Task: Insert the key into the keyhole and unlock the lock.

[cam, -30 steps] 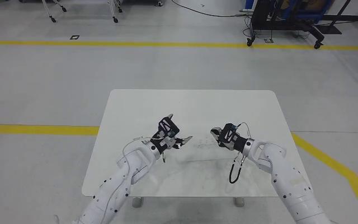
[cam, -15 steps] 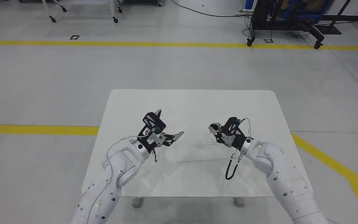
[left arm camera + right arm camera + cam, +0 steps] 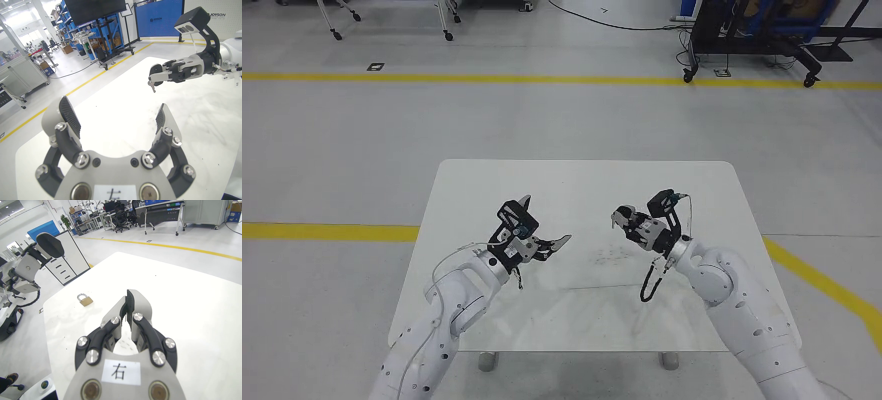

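Key point(image 3: 152, 86): small, silver, metal; we are holding it by its head, blade hanging down above the white rectangular table point(image 3: 582, 185).
Right fingers point(image 3: 160, 75): we are clenching them on the key, raised off the table.
Left fingers point(image 3: 69, 113): we are holding them spread wide, hovering over the table, facing the key but apart from it.
Lock point(image 3: 84, 300): brass padlock with a silver shackle; we are seeing it lying flat on the table near a rounded corner, well apart from the right fingers.
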Robot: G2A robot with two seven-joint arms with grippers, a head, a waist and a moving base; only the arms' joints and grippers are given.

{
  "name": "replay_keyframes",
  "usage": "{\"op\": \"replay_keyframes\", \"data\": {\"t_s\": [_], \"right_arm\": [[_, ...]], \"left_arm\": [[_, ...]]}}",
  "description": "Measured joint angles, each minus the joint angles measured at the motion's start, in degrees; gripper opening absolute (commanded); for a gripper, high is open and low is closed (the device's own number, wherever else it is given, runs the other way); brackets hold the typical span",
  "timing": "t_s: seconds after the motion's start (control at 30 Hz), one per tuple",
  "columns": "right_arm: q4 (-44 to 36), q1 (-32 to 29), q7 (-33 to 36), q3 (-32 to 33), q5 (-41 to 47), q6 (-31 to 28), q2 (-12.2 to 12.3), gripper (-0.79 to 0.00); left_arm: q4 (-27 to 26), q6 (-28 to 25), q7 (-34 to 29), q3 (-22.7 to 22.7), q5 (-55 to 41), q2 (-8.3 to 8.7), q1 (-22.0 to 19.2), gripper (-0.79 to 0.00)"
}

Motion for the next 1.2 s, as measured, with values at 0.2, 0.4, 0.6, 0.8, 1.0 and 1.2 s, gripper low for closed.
{"op": "replay_keyframes", "data": {"t_s": [0.2,0.4,0.6,0.8,1.0,1.2], "right_arm": [[1.3,-1.31,-2.04,-1.08,4.62,1.88,-0.56,-0.785],[4.28,-1.08,-4.49,-3.08,17.12,-1.09,-1.69,-0.785],[7.11,0.2,-2.27,-3.53,31.36,-4.2,-2.36,-0.785],[8.1,0.53,0.8,-2.19,40.49,-6.86,-2.27,-0.785],[8.08,0.52,0.72,-2.2,40.28,-6.79,-2.28,-0.785],[7.9,0.38,0.81,-2.32,40.55,-6.59,-2.31,-0.785]], "left_arm": [[0.48,-0.24,-7.28,-0.44,-26.76,-1.08,-0.81,0.0],[4.82,7.28,-26.61,0.98,-64.07,-2.32,-7.46,0.0],[12.96,11.59,-34.8,4.4,-83.63,-3.74,-14.35,0.0],[22.89,3.89,-32.71,8.4,-89.11,-5.33,-18.19,0.0],[22.82,3.99,-32.72,8.44,-88.71,-5.32,-18.22,0.0],[23.4,0.66,-30.64,8.87,-82.84,-4.99,-16.55,0.0]]}}
